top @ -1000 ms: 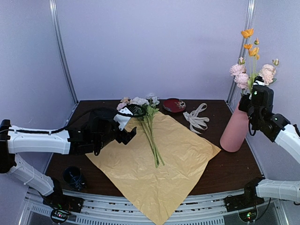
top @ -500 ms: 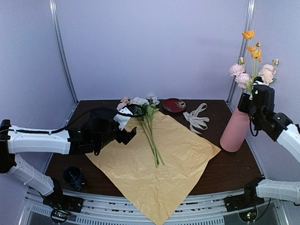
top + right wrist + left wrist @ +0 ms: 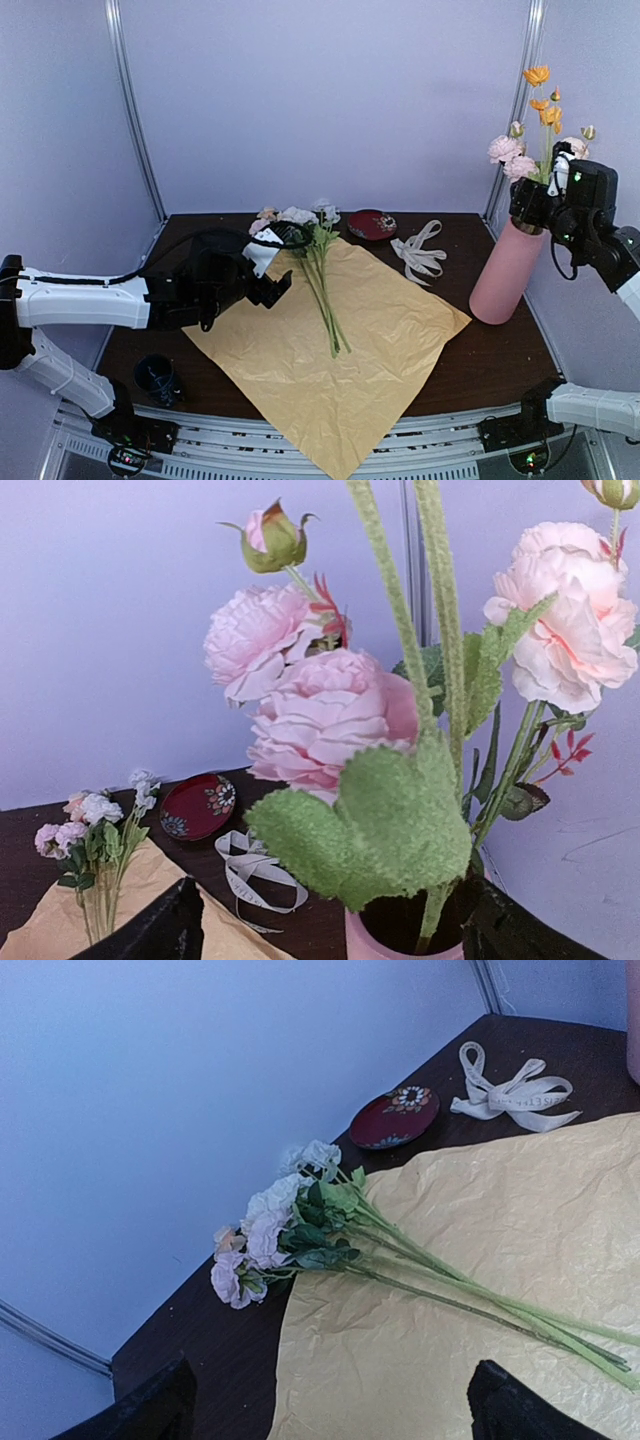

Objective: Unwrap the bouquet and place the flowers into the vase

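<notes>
The bouquet lies unwrapped. Its yellow-tan paper (image 3: 345,350) is spread flat, and a few flowers (image 3: 322,275) with white and pale pink blooms rest on its far corner (image 3: 400,1260). My left gripper (image 3: 278,272) hovers open just left of their stems, with nothing between its fingers (image 3: 150,1410). The pink vase (image 3: 502,275) stands at the right and holds pink and orange flowers (image 3: 528,150). My right gripper (image 3: 530,205) is open at the vase's mouth (image 3: 385,948), its jaws apart on either side of the green leaves and stems (image 3: 400,820).
The cream ribbon (image 3: 418,252) lies loose between the paper and the vase. A dark red dish (image 3: 371,223) sits at the back, and a dark blue cup (image 3: 156,377) at the near left. Walls and metal posts close in the back and right.
My right gripper has opened and risen from the vase's neck to its mouth. The flowers stay standing in the vase. The left arm has not moved.
</notes>
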Action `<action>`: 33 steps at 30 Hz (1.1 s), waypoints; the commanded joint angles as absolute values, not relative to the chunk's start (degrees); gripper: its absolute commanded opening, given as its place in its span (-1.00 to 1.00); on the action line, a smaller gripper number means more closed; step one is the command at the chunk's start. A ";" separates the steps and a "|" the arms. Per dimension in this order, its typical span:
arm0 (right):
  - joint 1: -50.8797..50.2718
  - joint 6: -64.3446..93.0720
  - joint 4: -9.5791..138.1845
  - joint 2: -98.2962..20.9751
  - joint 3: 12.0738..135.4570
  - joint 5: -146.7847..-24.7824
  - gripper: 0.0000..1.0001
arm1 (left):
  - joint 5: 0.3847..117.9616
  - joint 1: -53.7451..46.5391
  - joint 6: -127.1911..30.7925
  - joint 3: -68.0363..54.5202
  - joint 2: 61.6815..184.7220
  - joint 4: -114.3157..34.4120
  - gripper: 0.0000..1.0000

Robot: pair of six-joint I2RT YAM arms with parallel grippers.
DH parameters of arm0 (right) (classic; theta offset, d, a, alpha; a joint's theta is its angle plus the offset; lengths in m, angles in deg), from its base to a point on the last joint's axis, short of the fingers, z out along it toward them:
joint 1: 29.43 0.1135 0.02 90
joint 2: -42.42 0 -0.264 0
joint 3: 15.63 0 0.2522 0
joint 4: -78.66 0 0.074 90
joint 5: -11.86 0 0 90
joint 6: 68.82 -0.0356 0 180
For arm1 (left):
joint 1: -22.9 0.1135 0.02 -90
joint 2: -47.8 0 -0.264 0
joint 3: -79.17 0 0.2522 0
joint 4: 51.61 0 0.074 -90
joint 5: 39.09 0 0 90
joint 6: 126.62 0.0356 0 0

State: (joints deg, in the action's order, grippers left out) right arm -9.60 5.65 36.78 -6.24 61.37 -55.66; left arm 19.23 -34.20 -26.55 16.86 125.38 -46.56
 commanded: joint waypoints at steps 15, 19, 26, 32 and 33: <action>-9.67 8.20 35.10 -4.41 65.49 -90.48 0.79 | 19.14 -34.34 -28.28 14.79 126.43 -47.13 0.96; -9.58 7.80 36.88 -4.20 65.22 -91.46 0.79 | 18.57 -34.27 -28.26 14.92 126.80 -46.90 0.96; -8.15 6.18 38.82 -5.12 64.37 -93.46 0.79 | 18.65 -34.32 -28.27 14.67 127.78 -47.38 0.96; -0.81 5.01 42.50 -7.54 63.26 -89.61 0.77 | 18.49 -34.32 -28.49 14.35 128.26 -47.08 0.96; 1.45 5.01 43.36 -8.27 63.19 -87.81 0.77 | 18.49 -34.30 -28.57 14.35 128.18 -47.15 0.96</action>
